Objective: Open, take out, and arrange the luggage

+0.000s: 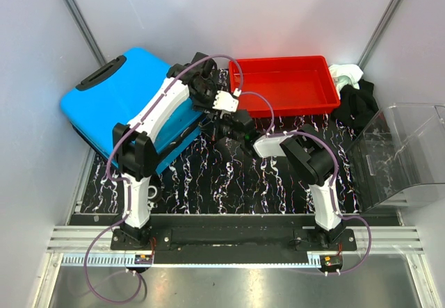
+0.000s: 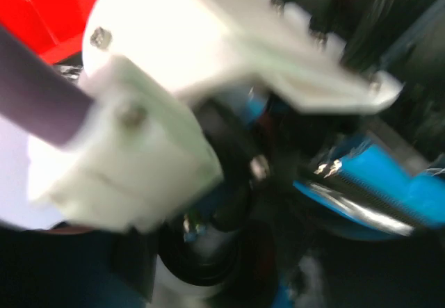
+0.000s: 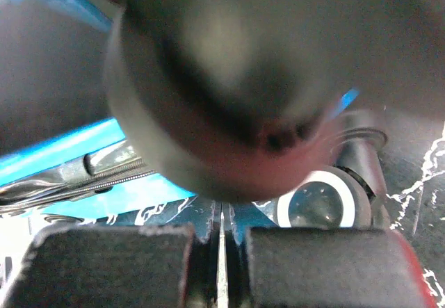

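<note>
Both arm bases are bolted at the near edge of the surface (image 1: 229, 176). The left arm rises to a raised elbow, and its forearm reaches far and to the right, across the right corner of the luggage (image 1: 115, 99). The left gripper (image 1: 224, 106) hangs at that corner; its wrist view is blurred, and its jaws are partly open, though it cannot be told whether they are moving. The right arm rises from its base to a bent elbow, and its forearm runs left, low over the surface. The right gripper (image 1: 235, 124) sits just beside the left gripper at the same corner. In the right wrist view the right gripper (image 3: 221, 245) is closed, pads together, facing the zipper (image 3: 104, 172) on the blue shell. The luggage lies flat at the far left, handle toward the far wall. A red tray (image 1: 285, 85) stands far centre, a dark cloth (image 1: 354, 99) beside it, and a clear bin (image 1: 403, 148) at the right.
</note>
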Controlling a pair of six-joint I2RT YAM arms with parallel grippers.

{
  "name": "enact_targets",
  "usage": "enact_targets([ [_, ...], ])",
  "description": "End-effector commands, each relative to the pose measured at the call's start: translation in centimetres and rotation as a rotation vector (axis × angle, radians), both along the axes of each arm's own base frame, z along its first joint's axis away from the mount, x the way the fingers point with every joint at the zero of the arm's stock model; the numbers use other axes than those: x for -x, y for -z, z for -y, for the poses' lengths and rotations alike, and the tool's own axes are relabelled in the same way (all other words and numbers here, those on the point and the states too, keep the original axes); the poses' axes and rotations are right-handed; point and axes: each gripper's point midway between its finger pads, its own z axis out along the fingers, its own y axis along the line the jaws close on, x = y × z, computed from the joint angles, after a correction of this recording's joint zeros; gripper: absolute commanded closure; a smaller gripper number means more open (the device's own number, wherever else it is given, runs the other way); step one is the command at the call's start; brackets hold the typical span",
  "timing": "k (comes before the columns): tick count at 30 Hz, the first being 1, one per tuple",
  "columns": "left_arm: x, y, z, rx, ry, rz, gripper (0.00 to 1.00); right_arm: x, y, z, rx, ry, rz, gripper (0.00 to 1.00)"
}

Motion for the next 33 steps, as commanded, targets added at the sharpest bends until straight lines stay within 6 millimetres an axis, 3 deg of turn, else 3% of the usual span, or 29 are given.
enact_targets([
  [1,0.1,1.0,-0.8,-0.038,-0.023,-0.024,0.6,-1.9,-0.6,1.7,0.009,0.085,0.008,1.0],
  [2,0.4,0.9,-0.9,-0.041,-0.02,-0.027,0.77,-2.0,-0.5,1.9,0.005,0.09,0.0,1.0],
  [4,1.3,1.4,-1.5,-0.061,-0.013,-0.045,1.0,-2.1,-0.7,2.0,-0.012,0.094,-0.001,1.0],
  [10,4.2,1.2,-2.1,0.001,-0.023,-0.112,1.0,-2.1,-0.9,2.7,-0.031,0.119,-0.004,1.0],
  [14,8.0,0.6,-2.3,0.067,0.014,-0.177,1.0,-1.4,-0.7,3.0,-0.039,0.102,-0.009,1.0],
  [15,9.4,1.8,-2.7,0.056,0.021,-0.22,1.0,-1.1,-0.6,3.0,-0.039,0.098,-0.011,1.0],
  [20,12.9,1.6,-3.2,0.099,0.034,-0.27,1.0,0.0,0.3,3.6,-0.014,0.087,-0.02,1.0],
  [33,20.1,-2.1,-5.3,0.112,0.038,-0.34,1.0,3.3,1.0,4.9,-0.007,0.08,-0.007,1.0],
])
